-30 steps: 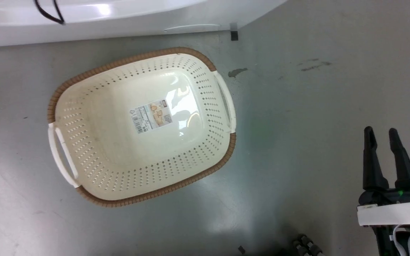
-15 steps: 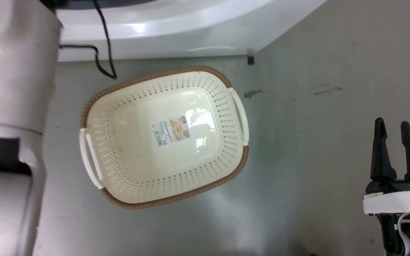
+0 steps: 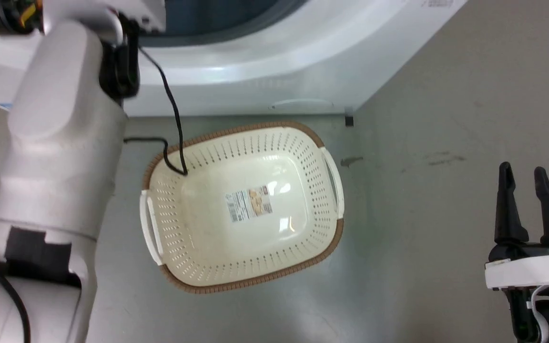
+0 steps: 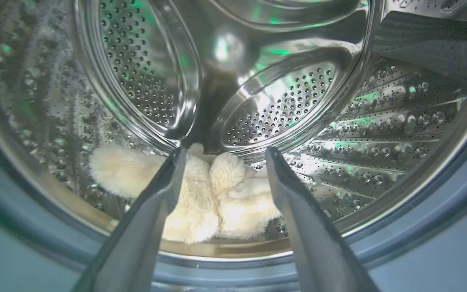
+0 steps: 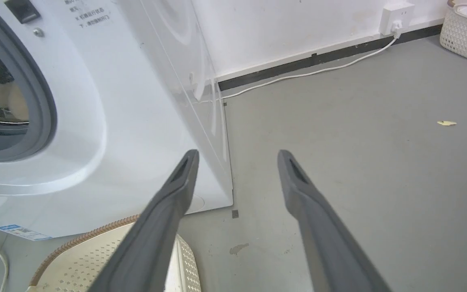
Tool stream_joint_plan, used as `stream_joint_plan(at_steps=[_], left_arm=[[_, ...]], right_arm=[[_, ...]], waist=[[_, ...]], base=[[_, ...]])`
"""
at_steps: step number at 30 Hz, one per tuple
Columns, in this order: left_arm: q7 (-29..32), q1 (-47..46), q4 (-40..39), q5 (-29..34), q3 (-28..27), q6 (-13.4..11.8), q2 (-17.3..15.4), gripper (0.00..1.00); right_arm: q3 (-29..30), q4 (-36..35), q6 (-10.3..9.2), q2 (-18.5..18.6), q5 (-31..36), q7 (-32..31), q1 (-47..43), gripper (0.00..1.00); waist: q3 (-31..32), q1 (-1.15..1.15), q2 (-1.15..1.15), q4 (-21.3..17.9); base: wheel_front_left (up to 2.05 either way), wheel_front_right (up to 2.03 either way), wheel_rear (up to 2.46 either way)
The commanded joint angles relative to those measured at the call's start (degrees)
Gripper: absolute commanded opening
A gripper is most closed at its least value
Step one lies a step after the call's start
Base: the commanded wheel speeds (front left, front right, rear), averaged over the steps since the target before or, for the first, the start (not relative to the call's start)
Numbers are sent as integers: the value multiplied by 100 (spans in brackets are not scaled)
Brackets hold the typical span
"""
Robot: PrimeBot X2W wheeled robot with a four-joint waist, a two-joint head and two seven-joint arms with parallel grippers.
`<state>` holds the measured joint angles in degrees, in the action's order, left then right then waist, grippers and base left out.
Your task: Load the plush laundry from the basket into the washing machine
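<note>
The plush laundry (image 4: 213, 198), a fluffy cream bundle, lies on the floor of the washing machine's steel drum (image 4: 379, 134). My left gripper (image 4: 225, 151) is open at the door's mouth, just short of the plush and holding nothing. The basket (image 3: 303, 157) stands on the floor before the washing machine (image 3: 279, 71) with just a label sticker inside. My right gripper (image 3: 522, 169) hovers open to the basket's right. In the right wrist view the right gripper (image 5: 235, 152) points past the washing machine (image 5: 136, 101), the plush laundry (image 5: 4, 99) shows through the opening, and the basket (image 5: 95, 259) is below.
My pale left forearm (image 3: 60, 143) reaches up along the left, its black cable (image 3: 172, 119) hanging over the basket's rim. A wall socket (image 5: 395, 16) with a white cord (image 5: 310, 73) and a woven basket (image 5: 466, 34) stand by the far wall. Grey floor lies to the right.
The head camera has risen, so the basket looks smaller and lower, and more of the washer shows. My left forearm has come into view. Both grippers stay open.
</note>
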<state>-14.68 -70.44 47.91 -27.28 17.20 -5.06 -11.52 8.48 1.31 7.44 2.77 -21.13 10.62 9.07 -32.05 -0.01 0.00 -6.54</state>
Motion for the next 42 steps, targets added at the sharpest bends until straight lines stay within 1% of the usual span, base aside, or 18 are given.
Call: stream_joint_plan(at_steps=[1,5,13,19,24,32,42], left_arm=[[-31,149,-38,-15,-33,-21,1,100],[-31,562,-182,-46,-63,-38,-1,100],[-31,1411,-484,78,57,-141,-3,100],[-31,1938,-759,102,53,-229,-87,100],[-31,2477,-1147,77,-45,-347,-150,100],[-31,3387,-1855,-31,-250,-607,-166,100],[23,4331,-2556,-70,-240,-838,-245,100]], right_arm=[[-14,8,5,10,25,5,24,100],[-46,38,5,10,75,3,-3,100],[-114,110,5,10,223,3,-129,100],[-163,123,5,10,414,-24,-280,100],[-174,108,5,10,487,-63,-439,100],[-197,97,5,10,474,-119,-691,100],[-277,92,5,10,460,-186,-957,100]], waist=[[129,1,0,36],[386,1,0,74],[930,1,0,135],[1352,1,0,151],[1719,1,0,152],[2225,1,0,176],[2714,1,0,231]], base=[[0,0,0],[0,0,0],[0,0,0],[0,0,0],[0,0,0],[0,0,0],[0,0,0]])
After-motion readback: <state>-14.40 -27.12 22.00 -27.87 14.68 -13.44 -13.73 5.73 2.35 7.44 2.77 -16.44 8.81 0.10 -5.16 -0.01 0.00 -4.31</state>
